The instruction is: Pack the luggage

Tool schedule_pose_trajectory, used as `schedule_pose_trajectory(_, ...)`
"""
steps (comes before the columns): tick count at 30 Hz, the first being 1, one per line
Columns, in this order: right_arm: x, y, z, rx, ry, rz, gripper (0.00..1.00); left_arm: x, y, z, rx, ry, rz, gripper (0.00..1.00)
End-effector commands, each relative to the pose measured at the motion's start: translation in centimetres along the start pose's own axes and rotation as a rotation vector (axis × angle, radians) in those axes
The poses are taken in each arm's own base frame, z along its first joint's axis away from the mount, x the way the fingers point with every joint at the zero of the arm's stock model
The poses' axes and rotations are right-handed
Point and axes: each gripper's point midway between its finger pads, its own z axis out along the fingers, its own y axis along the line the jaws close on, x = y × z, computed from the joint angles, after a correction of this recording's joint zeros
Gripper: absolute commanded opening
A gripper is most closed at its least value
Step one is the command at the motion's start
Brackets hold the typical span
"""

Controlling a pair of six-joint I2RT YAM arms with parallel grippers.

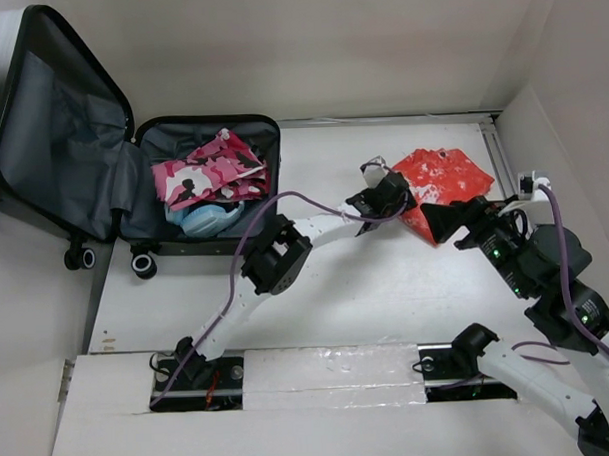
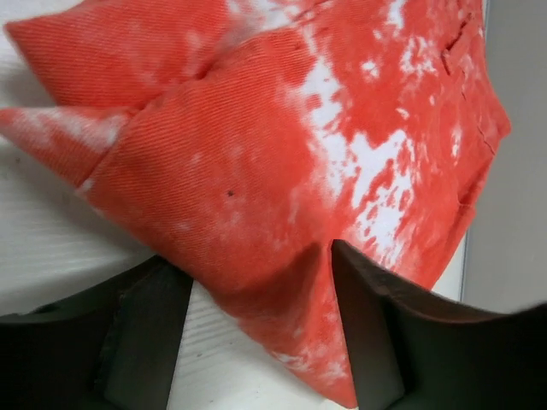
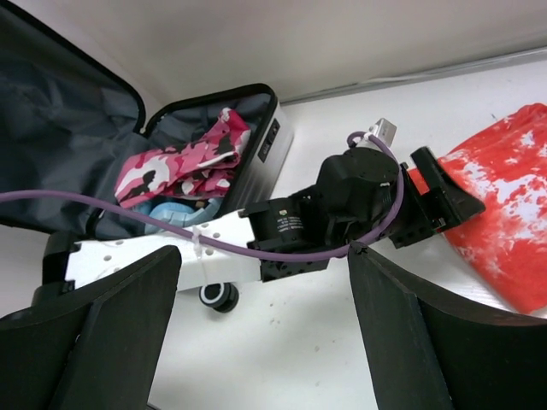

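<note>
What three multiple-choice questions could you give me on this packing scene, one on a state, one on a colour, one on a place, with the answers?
1. The luggage is: A open; B zipped shut; C standing upright and closed.
2. The top garment inside it is: A plain green; B pink camouflage; C yellow striped.
3. The red-and-white cloth lies: A inside the luggage; B on the floor; C on the table, right of the luggage.

Answers:
1 A, its lid is swung back and the grey lining shows.
2 B, it has pink, white and dark patches.
3 C, it rests on the white tabletop, outside the shell.
</note>
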Motion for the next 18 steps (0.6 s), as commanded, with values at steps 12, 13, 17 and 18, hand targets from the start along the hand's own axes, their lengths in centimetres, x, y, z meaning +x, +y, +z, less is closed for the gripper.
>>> schedule_pose_trajectory(12, -2.8, 2.8, -2.5, -0.141, -0.056, 0.01, 0.85, -4.5, 1.4, -0.5, 0.066, 0.013, 0.104, 0.0)
schedule_pose_trajectory(13, -2.8, 2.8, -2.5, -0.141, -0.056, 0.01, 0.85, -7.1, 1.0, -2.0, 0.081, -0.016, 0.162, 0.0)
schedule_pose_trajectory(17, -2.2, 2.6, -2.0, -0.132, -0.039, 0.006, 0.85, -14.9, 0.0, -6.4, 0.084, -0.071, 0.306, 0.0)
schedule_pose_trajectory(18, -2.4, 2.9, -2.0, -0.144, -0.043, 0.007, 0.85, -16.7, 0.0, -7.2, 0.087, -0.077, 0.39, 0.0)
